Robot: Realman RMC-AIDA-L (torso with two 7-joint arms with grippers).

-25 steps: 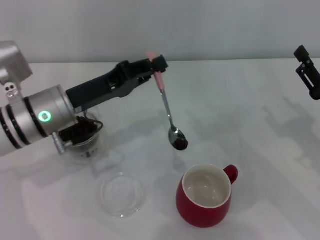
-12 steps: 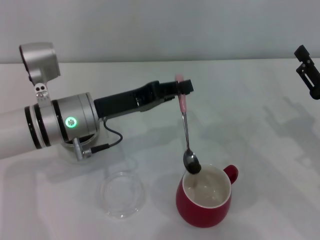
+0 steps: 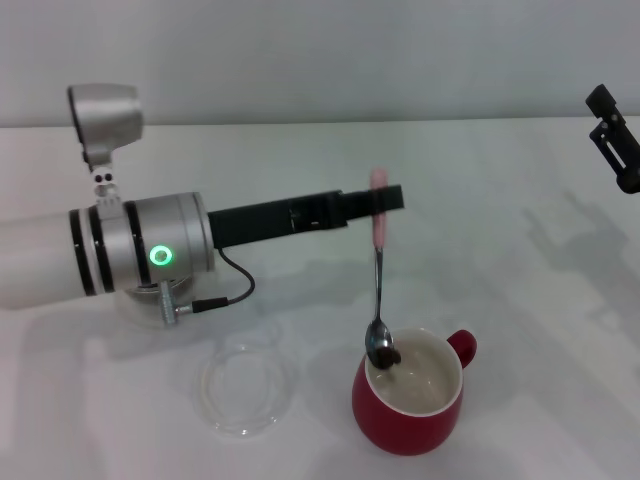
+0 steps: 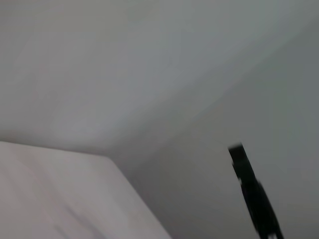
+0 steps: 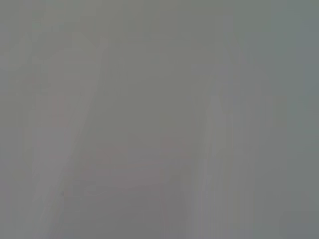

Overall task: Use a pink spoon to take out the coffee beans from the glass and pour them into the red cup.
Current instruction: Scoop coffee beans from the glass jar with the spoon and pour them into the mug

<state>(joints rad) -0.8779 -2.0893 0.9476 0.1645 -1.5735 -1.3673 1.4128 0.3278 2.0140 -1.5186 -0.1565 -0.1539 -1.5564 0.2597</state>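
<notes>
My left gripper is shut on the pink spoon by its pale pink handle. The spoon hangs almost straight down. Its metal bowl carries dark coffee beans and sits just inside the far-left rim of the red cup. The cup stands at the front, its handle to the right, its cream inside showing. The glass is hidden behind my left arm. My right gripper is parked high at the far right edge; it also shows as a dark shape in the left wrist view.
A flat clear round dish lies on the white table left of the red cup. My left forearm spans the left side, with a cable looping below it.
My left arm has swung right and forward, carrying the loaded spoon from mid-table to over the cup; the spoon bowl has dropped from above the rim to just inside it.
</notes>
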